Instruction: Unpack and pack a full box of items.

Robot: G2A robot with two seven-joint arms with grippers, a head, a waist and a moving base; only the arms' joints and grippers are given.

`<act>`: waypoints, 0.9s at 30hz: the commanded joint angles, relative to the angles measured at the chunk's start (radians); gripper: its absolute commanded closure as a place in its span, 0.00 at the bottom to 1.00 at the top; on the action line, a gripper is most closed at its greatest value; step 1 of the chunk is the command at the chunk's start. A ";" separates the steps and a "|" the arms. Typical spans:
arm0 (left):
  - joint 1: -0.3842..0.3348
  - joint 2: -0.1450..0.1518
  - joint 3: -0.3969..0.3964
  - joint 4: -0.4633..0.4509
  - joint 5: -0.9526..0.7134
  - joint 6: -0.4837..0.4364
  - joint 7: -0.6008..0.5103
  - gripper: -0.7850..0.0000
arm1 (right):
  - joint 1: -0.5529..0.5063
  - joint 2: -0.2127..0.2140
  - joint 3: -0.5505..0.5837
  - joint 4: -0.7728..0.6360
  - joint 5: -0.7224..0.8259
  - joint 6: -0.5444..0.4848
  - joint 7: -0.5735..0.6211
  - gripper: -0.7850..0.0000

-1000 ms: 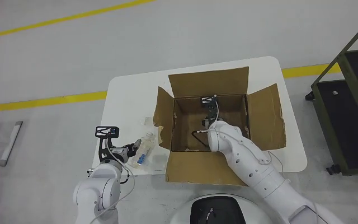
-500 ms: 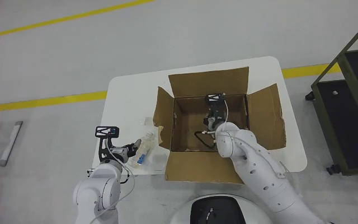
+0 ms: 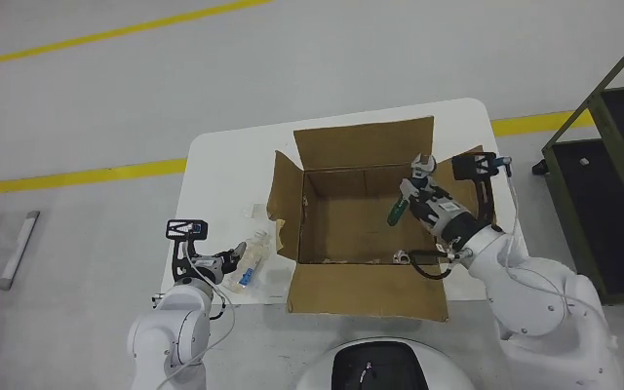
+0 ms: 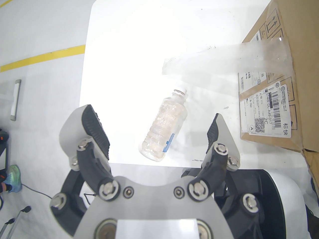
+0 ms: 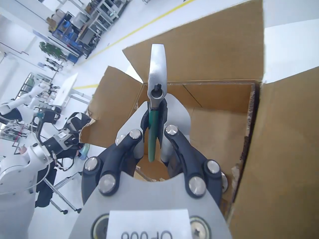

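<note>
An open cardboard box point(image 3: 331, 219) stands in the middle of the white table point(image 3: 229, 161). Over its right side my right gripper point(image 3: 414, 192) is shut on a green-handled tool with a silver metal head point(image 3: 398, 209), held above the box floor. In the right wrist view the tool point(image 5: 156, 73) sticks out past the shut gripper point(image 5: 154, 111), with the box point(image 5: 219, 115) below. My left gripper point(image 3: 237, 256) hangs open near the table's front left corner, just above a clear plastic bottle point(image 3: 255, 255) lying on its side. The bottle point(image 4: 164, 128) lies below the open gripper point(image 4: 152, 115), untouched.
A clear plastic wrapper point(image 4: 224, 55) lies on the table against the box's left flap point(image 3: 285, 200). A small white item point(image 3: 400, 257) lies on the box floor near the front wall. A dark green cart point(image 3: 595, 175) stands to the right of the table.
My right arm has drawn back out of the box and swung to its right side, carrying the green-handled tool up with it. The left arm and the bottle have not moved.
</note>
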 commanded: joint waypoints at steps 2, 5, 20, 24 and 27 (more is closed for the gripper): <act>0.000 0.000 0.000 0.000 0.000 0.000 0.000 0.00 | -0.006 0.002 0.034 0.001 0.029 0.004 -0.010 1.00; 0.000 0.000 0.000 0.000 0.000 0.000 0.000 0.00 | -0.006 0.002 0.034 0.001 0.029 0.004 -0.010 1.00; 0.000 0.000 0.000 0.000 0.000 0.000 0.000 0.00 | -0.009 0.010 0.131 -0.022 0.094 0.032 -0.044 1.00; 0.000 0.000 0.000 0.000 0.000 0.000 0.000 0.00 | -0.012 0.021 0.250 -0.051 0.122 0.064 -0.024 1.00; 0.000 0.000 0.000 0.000 0.000 0.000 0.000 0.00 | -0.027 0.030 0.340 -0.070 0.126 0.078 0.010 1.00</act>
